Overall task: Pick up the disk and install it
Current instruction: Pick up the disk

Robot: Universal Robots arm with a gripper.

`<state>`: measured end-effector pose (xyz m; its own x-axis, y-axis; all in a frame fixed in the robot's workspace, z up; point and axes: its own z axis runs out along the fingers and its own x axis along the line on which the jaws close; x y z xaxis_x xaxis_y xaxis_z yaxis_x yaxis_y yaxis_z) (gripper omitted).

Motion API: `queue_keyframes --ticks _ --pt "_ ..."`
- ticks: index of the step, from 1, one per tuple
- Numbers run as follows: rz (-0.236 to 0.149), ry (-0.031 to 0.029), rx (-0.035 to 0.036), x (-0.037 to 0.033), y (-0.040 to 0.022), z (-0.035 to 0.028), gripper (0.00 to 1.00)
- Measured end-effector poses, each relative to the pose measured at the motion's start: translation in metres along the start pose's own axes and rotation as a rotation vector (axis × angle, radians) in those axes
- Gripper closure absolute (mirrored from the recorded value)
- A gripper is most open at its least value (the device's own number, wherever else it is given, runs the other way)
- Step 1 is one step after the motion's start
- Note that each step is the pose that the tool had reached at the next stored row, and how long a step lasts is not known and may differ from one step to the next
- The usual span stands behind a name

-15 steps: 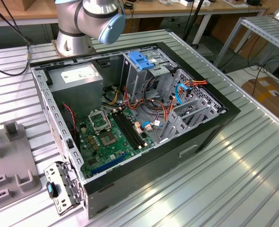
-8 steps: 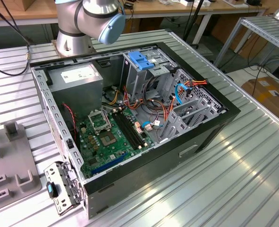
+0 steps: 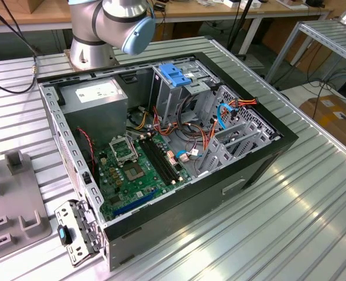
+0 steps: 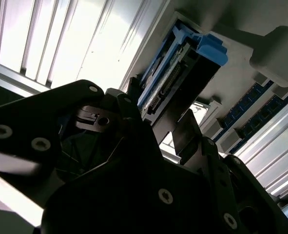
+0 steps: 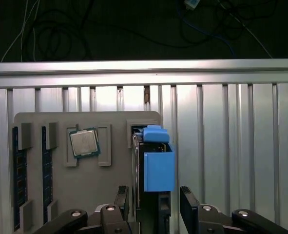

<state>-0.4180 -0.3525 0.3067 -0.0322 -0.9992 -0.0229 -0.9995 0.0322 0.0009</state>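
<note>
So the gripper [image 5: 155, 207] is part open with a finger on each side of the disk [image 5: 158, 168], gripping nothing, and the disk is standing on edge in its slot of the grey tray [image 5: 85, 190], near the processor chip [image 5: 84, 143].

First wrist view, tray [image 5: 95, 185]. Slot [image 5: 132, 130] at its edge: disk [image 5: 158, 168] upright in it; a narrow clear strip on each flank, each holding one finger [image 5: 187, 204] of the spread gripper [image 5: 155, 195]. Tray middle: CPU [image 5: 84, 143] lying flat, well apart from the slot. Tray far side: RAM sticks [image 5: 19, 180] lying low. Off the tray past the slot: bare table [image 5: 231, 146], open passage. Exterior view's right of the tray: case [image 3: 266, 158], top open; cage [image 3: 167, 99], cables [image 3: 205, 137] and power supply [image 3: 96, 96] crowd its inside.
</note>
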Motion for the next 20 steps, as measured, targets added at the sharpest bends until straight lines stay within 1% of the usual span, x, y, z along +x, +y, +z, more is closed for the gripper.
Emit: queue_keyframes --ticks 8,9,10,12,20 --pt "0.000 0.0001 -0.0001 -0.0002 0.0000 0.0000 0.46" --pt "0.000 0.0000 -0.0001 -0.0002 0.0000 0.0000 0.54" --pt "0.000 0.0002 -0.0003 -0.0003 0.0000 -0.0001 0.54" --pt "0.000 0.0001 -0.0001 -0.0003 0.0000 -0.0001 0.65" --pt "0.000 0.0001 -0.0001 -0.0005 0.0000 0.0000 0.65"
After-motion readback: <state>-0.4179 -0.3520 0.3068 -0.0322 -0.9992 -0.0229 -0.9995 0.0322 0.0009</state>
